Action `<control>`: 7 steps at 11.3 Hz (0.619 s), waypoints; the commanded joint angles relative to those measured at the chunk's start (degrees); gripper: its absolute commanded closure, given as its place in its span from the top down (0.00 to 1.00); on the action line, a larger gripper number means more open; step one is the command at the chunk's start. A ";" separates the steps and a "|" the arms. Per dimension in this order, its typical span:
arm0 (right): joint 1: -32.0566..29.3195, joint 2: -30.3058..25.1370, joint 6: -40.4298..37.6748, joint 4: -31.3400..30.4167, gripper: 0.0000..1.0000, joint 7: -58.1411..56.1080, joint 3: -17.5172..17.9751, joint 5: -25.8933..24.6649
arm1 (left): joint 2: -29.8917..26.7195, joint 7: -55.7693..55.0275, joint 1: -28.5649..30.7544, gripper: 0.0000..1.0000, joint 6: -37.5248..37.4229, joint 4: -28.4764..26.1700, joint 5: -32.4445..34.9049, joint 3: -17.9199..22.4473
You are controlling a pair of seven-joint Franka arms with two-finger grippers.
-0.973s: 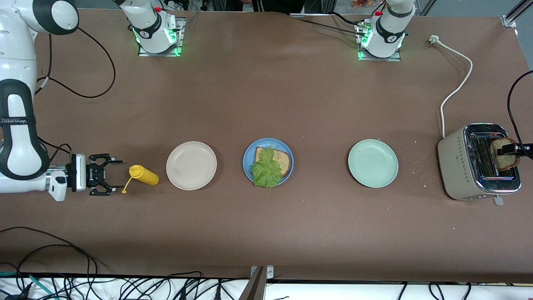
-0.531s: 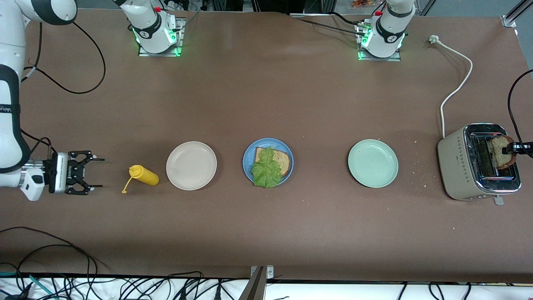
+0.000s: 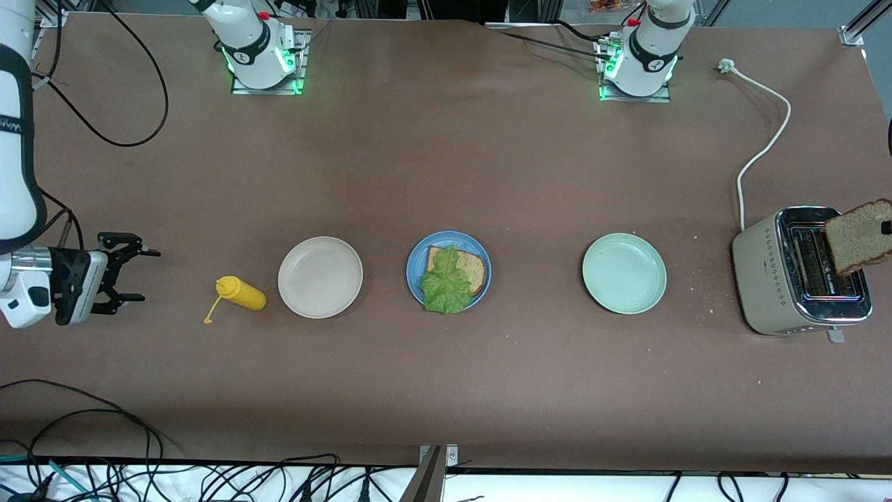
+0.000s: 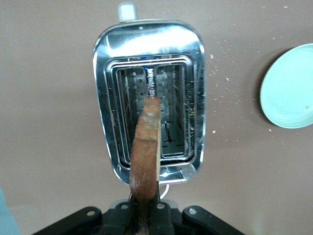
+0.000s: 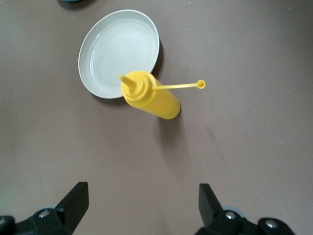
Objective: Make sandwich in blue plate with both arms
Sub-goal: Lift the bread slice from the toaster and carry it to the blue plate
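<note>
The blue plate sits mid-table with a brown bread slice and a green lettuce leaf on top. My left gripper is shut on a second bread slice, held on edge over the toaster; in the left wrist view the slice hangs over the toaster's slots, clamped by my gripper. My right gripper is open and empty at the right arm's end of the table, apart from the yellow squeeze bottle. In the right wrist view my gripper is spread wide.
A cream-white plate lies beside the bottle and shows in the right wrist view. A pale mint-green plate lies between the blue plate and the toaster, also in the left wrist view. A white power cord runs from the toaster. Crumbs lie near it.
My left gripper has lifted the bread slice up out of the toaster slot. My right gripper has drawn away from the yellow bottle toward the right arm's end of the table, staying open.
</note>
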 commanded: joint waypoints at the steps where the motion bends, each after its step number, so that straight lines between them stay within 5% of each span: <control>1: 2.63 -6.62 0.32 -5.25 1.00 12.83 -0.93 -2.96 | -1.80 1.94 -1.83 0.01 -5.15 2.69 0.55 -3.28; 3: 4.12 -8.56 0.23 -5.52 1.00 20.57 -1.02 -4.45 | -2.60 2.03 -1.83 0.12 -10.06 2.69 0.46 -11.86; 5: 6.31 -9.79 0.32 -5.52 1.00 30.14 -0.93 -7.44 | -2.26 1.16 -2.01 0.04 -11.58 2.08 0.11 -21.09; 7: 8.25 -9.97 0.67 -5.09 1.00 37.80 -0.85 -9.90 | 0.80 -2.60 -6.54 0.04 -11.58 1.63 -7.23 -23.42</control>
